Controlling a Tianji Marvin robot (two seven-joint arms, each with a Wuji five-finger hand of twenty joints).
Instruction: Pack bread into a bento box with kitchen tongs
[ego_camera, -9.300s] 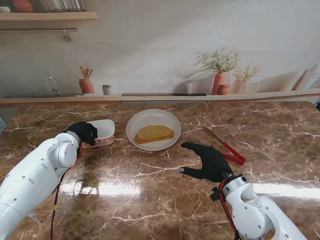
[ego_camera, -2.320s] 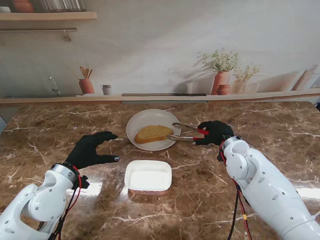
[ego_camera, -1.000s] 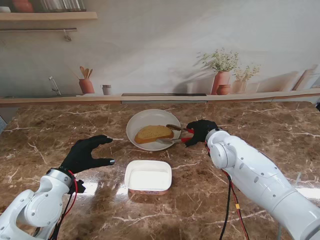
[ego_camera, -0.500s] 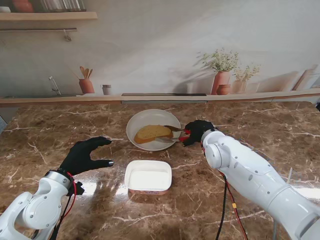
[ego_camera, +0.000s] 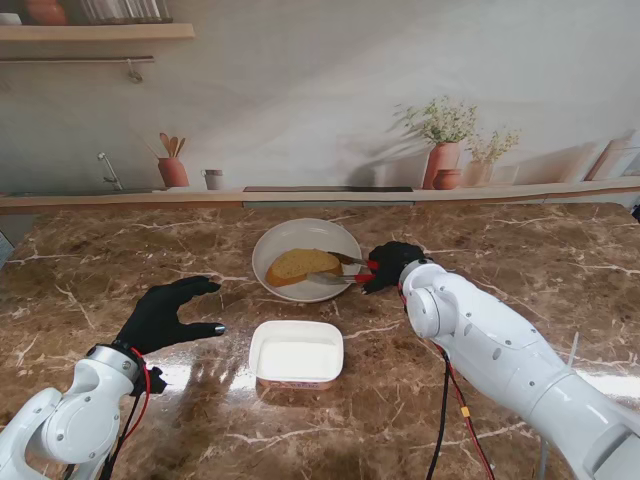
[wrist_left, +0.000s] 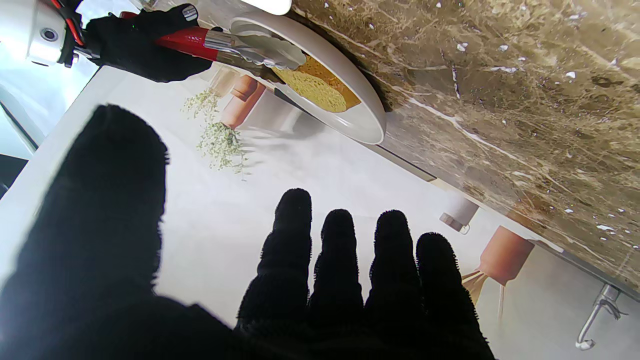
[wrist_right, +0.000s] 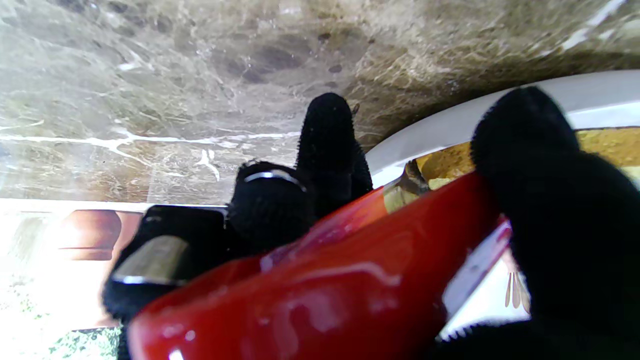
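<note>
On the glossy brown marble table (ego_camera: 520, 260) backed by a pale wall, the right hand (ego_camera: 392, 265) clamped red-handled steel tongs (ego_camera: 343, 269) apparently around the golden bread slice (ego_camera: 297, 265) in the round white plate (ego_camera: 270, 243) beyond its fingertips, while the left hand (ego_camera: 165, 313) hovered spread, the white rectangular bento box (ego_camera: 296, 352) beside its thumb.

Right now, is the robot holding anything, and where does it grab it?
The right hand holds the tongs by their red handles. The left hand holds nothing.

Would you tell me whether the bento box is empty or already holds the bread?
Empty. The bento box shows only its bare white inside, while the bread still lies on the plate, with the tongs reaching over it.
</note>
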